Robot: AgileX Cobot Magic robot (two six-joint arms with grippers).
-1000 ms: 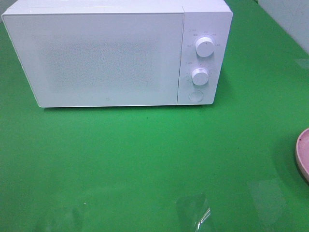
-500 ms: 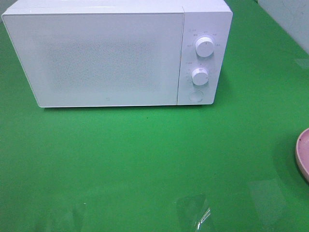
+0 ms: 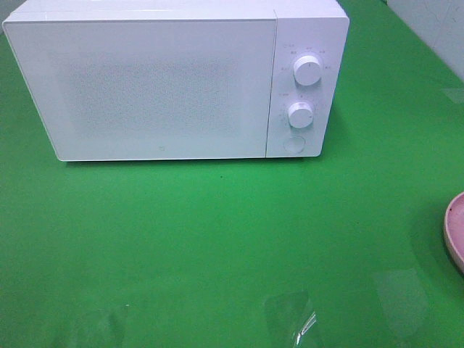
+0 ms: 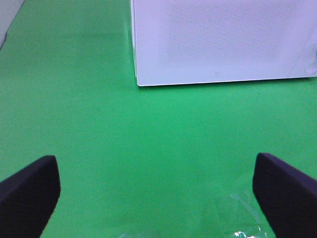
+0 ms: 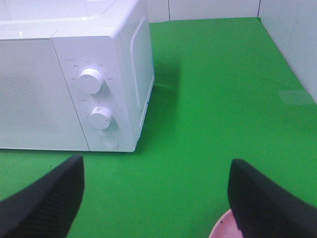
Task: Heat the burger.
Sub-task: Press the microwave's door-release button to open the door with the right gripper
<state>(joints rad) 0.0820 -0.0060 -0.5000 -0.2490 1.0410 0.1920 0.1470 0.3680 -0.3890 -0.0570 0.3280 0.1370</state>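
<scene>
The burger shows in no view. A white microwave (image 3: 174,80) with its door shut stands at the back of the green table; it also shows in the left wrist view (image 4: 223,39) and the right wrist view (image 5: 74,79). It has two round knobs (image 3: 308,70) and a round button (image 3: 293,144) on its right panel. My left gripper (image 4: 158,193) is open and empty, above the green surface in front of the microwave. My right gripper (image 5: 156,198) is open and empty, in front of the microwave's right side. Neither gripper shows in the exterior high view.
A pink plate (image 3: 455,230) lies at the right edge of the table, its rim also in the right wrist view (image 5: 225,228). A piece of clear film (image 3: 293,319) lies near the front edge. White walls (image 5: 292,39) border the table at the back right.
</scene>
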